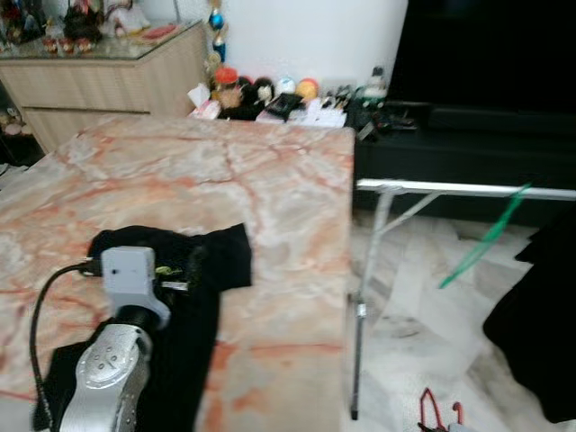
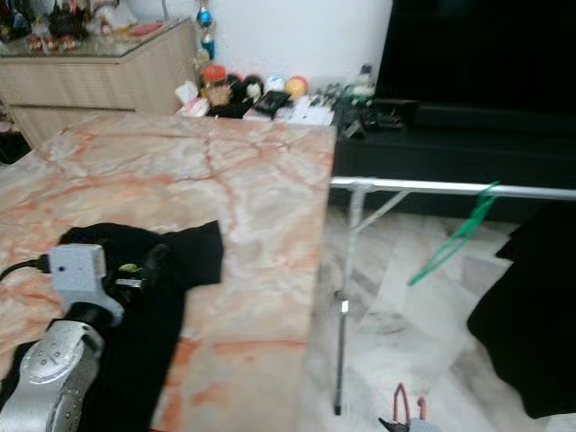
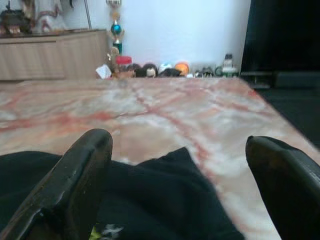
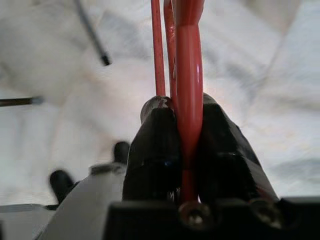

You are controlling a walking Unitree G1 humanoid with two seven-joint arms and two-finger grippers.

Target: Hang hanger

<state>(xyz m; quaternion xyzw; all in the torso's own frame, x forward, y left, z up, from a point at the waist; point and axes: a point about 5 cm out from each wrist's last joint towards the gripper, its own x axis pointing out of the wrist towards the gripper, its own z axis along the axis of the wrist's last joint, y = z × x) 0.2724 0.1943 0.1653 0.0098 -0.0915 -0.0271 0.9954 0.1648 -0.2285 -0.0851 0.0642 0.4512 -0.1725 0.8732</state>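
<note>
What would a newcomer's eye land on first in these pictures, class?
Most striking is the black garment spread on the pink marble table, with the open left claw poised over it. Beside the table stands a metal rail carrying a green hanger, while the right claw grips a red hanger.

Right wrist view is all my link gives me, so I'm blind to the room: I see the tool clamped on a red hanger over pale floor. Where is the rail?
Observer: The silver rail runs at the robot's right front, beside the marble table.
Operator: So the red hanger could go there. Anything on it?
Observer: A green hanger hangs tilted from it.
Operator: And the left tool?
Observer: The left tool is open over a black garment on the table.
</note>
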